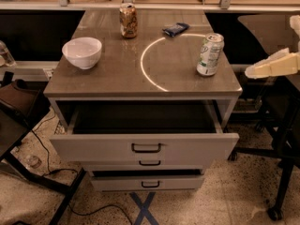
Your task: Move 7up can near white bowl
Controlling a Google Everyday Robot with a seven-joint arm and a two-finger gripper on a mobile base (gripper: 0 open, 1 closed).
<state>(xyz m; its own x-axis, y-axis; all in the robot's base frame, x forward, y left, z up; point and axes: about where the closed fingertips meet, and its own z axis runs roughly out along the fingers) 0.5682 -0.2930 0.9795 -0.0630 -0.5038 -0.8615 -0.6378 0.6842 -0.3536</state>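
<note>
The 7up can (209,54), white and green with a silver top, stands upright near the right edge of the grey cabinet top (117,76). The white bowl (82,52) sits at the left side of the same top, far from the can. My gripper (251,71), cream-coloured, hovers off the right side of the cabinet at about the can's height. It points left toward the can and is a short gap away, holding nothing.
A gold-brown can (128,20) stands at the back centre and a dark blue packet (175,29) lies at the back right. The top drawer (145,146) is pulled open at the front. A dark chair (281,125) stands to the right.
</note>
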